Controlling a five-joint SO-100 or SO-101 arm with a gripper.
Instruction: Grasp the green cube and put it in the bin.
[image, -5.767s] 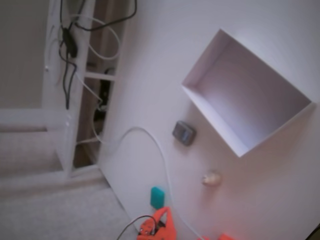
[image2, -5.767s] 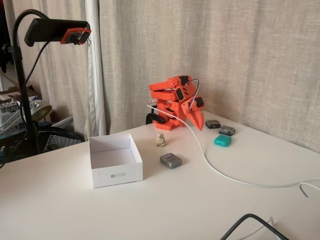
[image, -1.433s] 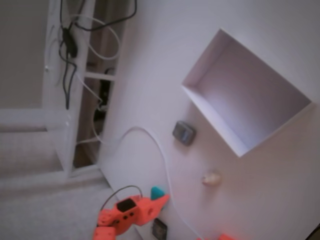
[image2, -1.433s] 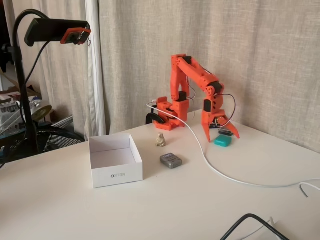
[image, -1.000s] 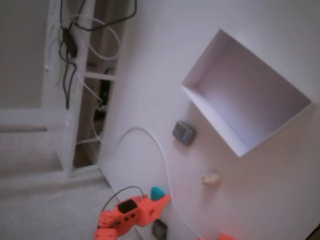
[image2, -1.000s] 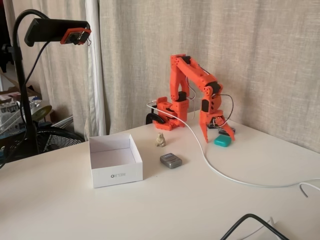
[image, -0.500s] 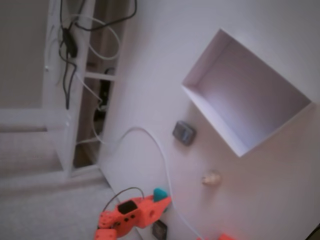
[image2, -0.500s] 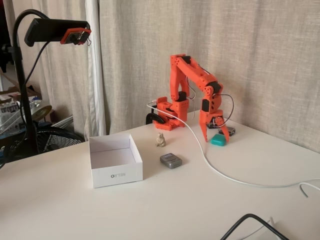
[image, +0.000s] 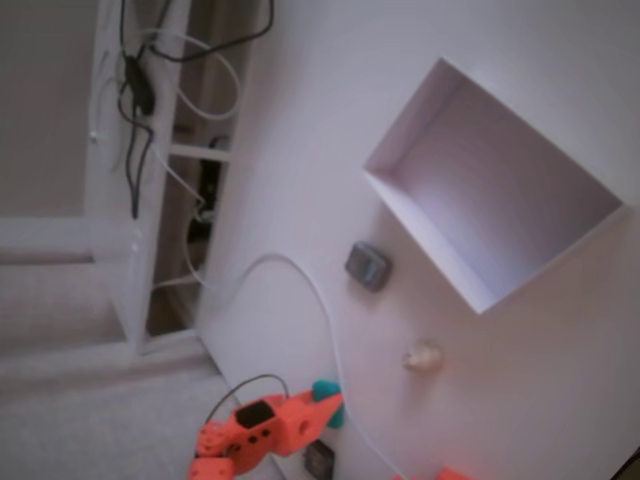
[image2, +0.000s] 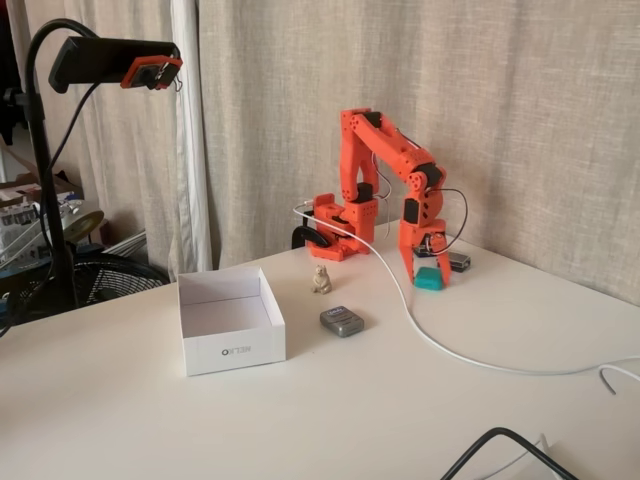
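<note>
The green cube (image2: 430, 281) rests on the white table to the right of the arm's base, and the orange gripper (image2: 429, 274) points straight down over it with a finger on each side, shut on it. In a fixed view from above, the green cube (image: 324, 388) shows only as teal edges peeking out past the gripper (image: 328, 404) at the bottom of the picture. The bin (image2: 232, 350), a white open-top box, stands well to the left and looks empty; from above, the bin (image: 430, 255) fills the upper right.
A grey rounded block (image2: 342, 321) and a small beige figurine (image2: 321, 279) lie between cube and bin. A small dark block (image2: 458, 262) sits just behind the gripper. A white cable (image2: 440, 345) runs across the table past the cube. A camera stand (image2: 110, 60) rises at left.
The arm unfolded from its base and came down over the cube. Over the last second the fingers narrowed from wide open onto the cube, which slid slightly left.
</note>
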